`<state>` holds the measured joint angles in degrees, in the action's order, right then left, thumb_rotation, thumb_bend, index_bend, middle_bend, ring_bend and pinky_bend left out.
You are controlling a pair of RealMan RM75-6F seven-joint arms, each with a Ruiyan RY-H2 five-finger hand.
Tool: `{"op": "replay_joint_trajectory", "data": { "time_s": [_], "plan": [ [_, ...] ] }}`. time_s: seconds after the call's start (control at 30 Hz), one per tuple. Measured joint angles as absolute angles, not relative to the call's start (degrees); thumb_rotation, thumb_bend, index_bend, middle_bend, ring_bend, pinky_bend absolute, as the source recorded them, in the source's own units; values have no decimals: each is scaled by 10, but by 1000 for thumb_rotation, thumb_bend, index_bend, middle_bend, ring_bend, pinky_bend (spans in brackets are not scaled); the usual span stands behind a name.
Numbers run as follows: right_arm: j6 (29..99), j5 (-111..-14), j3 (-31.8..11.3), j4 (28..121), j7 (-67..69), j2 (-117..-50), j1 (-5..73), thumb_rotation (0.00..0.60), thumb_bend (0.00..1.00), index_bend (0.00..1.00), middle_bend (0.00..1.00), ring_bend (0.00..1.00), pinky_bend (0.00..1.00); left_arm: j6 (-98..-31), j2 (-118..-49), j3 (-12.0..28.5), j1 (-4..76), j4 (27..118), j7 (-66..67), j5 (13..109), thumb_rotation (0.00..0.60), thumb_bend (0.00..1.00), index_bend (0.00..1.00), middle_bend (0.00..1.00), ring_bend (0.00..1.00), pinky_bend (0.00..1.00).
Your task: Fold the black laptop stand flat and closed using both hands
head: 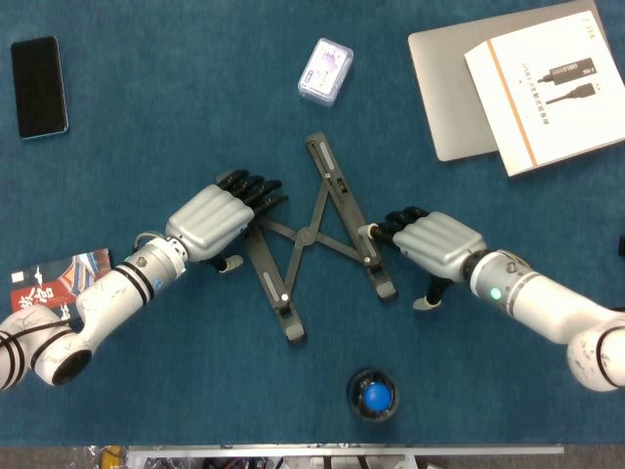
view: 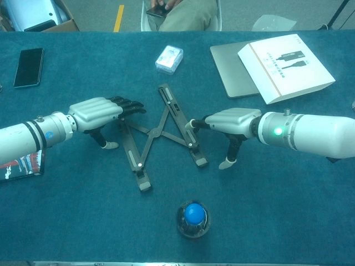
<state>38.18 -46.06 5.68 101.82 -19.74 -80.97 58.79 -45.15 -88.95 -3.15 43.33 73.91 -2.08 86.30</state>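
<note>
Head view: blue tabletop (head: 176, 98), with a black stand (head: 314, 233) lying at its centre, still spread open in an X of two long bars joined by thin crossed links. Left hand (head: 213, 221) lies palm down at the stand's left side, fingers (head: 256, 191) extended side by side over the top of the left bar, thumb (head: 230, 262) down on the cloth; it grips nothing. Right hand (head: 436, 242) lies palm down at the stand's right side, index fingertip touching the outer edge of the right bar near its middle, thumb (head: 427, 301) planted on the tabletop; it also holds nothing, index finger reaching out and the other fingers curled. Whether the left fingers press on the bar or only hover over it cannot be told. Phone (head: 39, 86), far left corner, flat, well apart from the stand. Small clear box (head: 324, 70), just beyond the stand's top end. Laptop (head: 451, 98), closed, far right corner, with a white carton (head: 545, 86) resting on it. Printed booklet (head: 49, 283), left edge, beside the left forearm. Round dark item with blue ball top (head: 372, 396), near edge, below the stand's right foot. Chest view: the same layout, with stand (view: 163, 134) between left hand (view: 97, 112) and right hand (view: 233, 120), both at bar height.
</note>
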Motion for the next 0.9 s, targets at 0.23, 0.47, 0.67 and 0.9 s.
{"op": "replay_joint_trajectory", "data": {
  "time_s": [0.23, 0.47, 0.67, 0.9],
  "plan": [
    [383, -467, 56, 1016, -192, -815, 585, 600, 106, 0, 107, 0, 59, -451, -890, -31, 432, 740, -29, 858, 600, 249, 0, 0, 0, 0],
    [386, -476, 53, 1013, -187, -821, 580, 600, 105, 0, 96, 0, 58, -452, -891, -30, 430, 740, -35, 856, 600, 249, 0, 0, 0, 0],
    [387, -482, 51, 1009, -183, -827, 577, 600, 105, 0, 94, 0, 58, -455, -891, -26, 430, 744, -43, 855, 600, 249, 0, 0, 0, 0],
    [387, -492, 45, 1003, -175, -837, 573, 600, 105, 0, 87, 0, 58, -453, -888, -24, 431, 750, -48, 852, 600, 249, 0, 0, 0, 0]
  ]
}}
